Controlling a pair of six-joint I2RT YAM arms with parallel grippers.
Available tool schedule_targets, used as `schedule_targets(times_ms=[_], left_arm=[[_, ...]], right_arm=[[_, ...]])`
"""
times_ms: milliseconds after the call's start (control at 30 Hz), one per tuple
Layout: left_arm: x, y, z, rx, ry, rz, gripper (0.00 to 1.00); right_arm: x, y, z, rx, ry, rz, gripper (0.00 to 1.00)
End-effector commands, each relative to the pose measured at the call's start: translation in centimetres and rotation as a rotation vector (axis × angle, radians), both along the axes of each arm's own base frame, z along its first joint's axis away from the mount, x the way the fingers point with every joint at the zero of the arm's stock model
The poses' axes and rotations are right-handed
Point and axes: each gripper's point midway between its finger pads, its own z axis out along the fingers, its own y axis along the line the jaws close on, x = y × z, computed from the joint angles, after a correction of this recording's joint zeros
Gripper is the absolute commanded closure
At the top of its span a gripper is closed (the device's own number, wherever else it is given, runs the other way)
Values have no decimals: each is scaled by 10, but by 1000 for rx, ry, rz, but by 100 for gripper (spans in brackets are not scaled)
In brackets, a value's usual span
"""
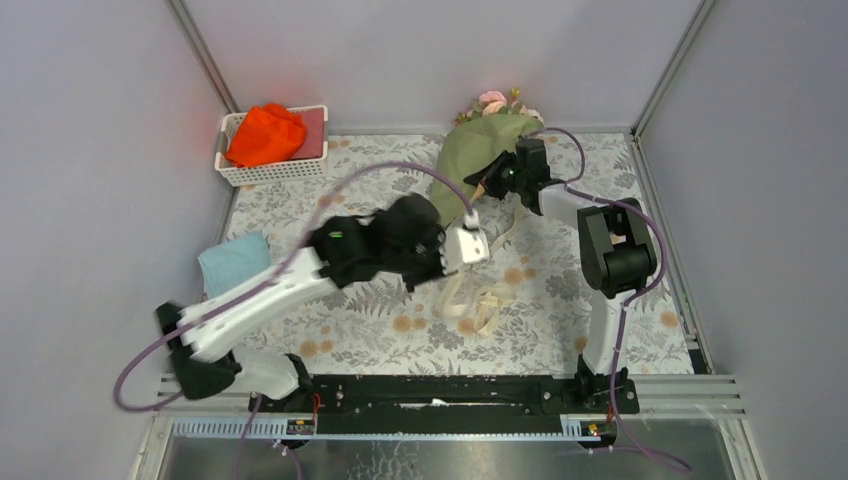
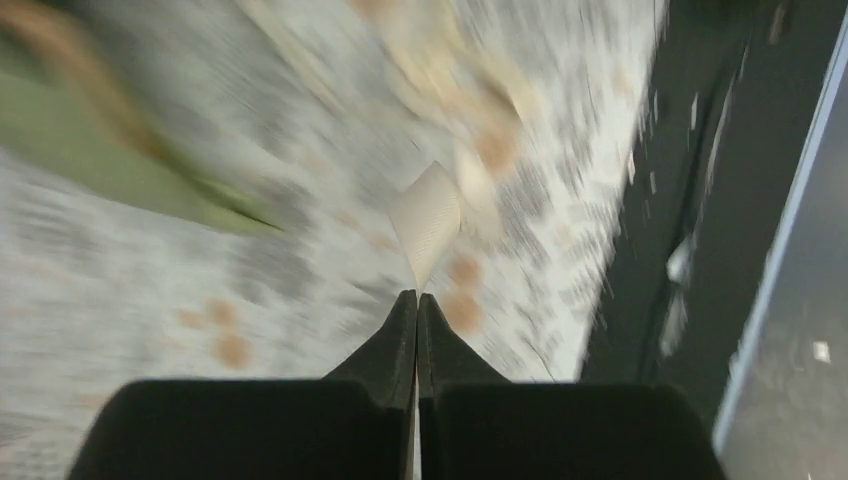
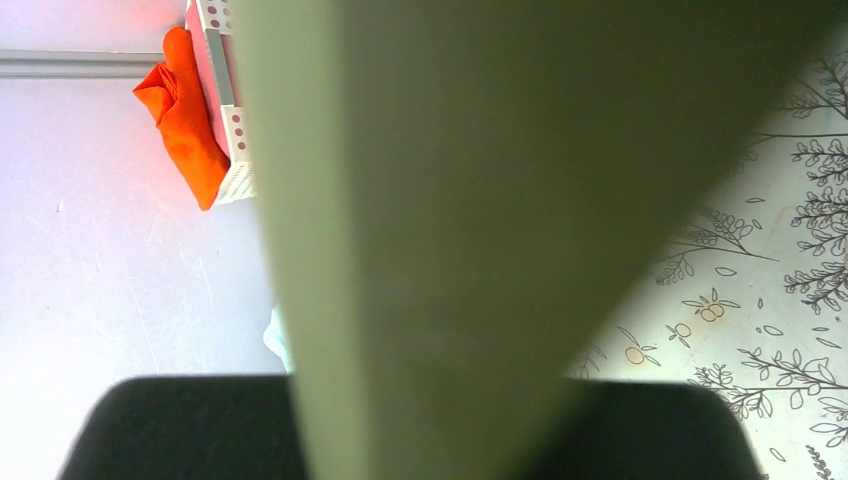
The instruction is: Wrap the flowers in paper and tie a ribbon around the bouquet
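Note:
The bouquet [image 1: 478, 150], a cone of olive-green paper [image 3: 480, 200], lies at the back of the table. Pink flowers [image 1: 494, 101] show at its wide far end. My right gripper [image 1: 503, 172] is shut on the cone's right edge. In the right wrist view the paper fills the space between the jaws and hides the fingertips. The cream ribbon [image 1: 482, 300] lies in loose loops on the tablecloth. One end of the ribbon [image 2: 427, 222] rises out of my left gripper [image 2: 416, 295], which is shut on it just below the bouquet, left gripper [image 1: 482, 246]. The left wrist view is blurred.
A white basket [image 1: 268, 173] at the back left holds an orange-red cloth [image 1: 264, 136]. A light blue cloth [image 1: 234, 262] lies at the left edge. Grey walls close in the floral tablecloth [image 1: 380, 320] on three sides. A black rail [image 1: 440, 392] runs along the near edge.

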Motion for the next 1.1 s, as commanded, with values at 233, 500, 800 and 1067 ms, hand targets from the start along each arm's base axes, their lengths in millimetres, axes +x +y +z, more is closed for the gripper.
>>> schedule_targets(times_ms=[233,500,800,1067], left_arm=[[22,95,-219,381,328,-18,100],[166,136,-287,444,285,383,100],[362,136,-254,169,114,904,100],[368,138,-198,24,83,962,100]], right_arm=[[13,4,89,88,-187,63,100],[-2,5,90,78,-172,129,100],[-46,22,67,102,-117,245,100],[-118,51,19,64,-20,503,100]])
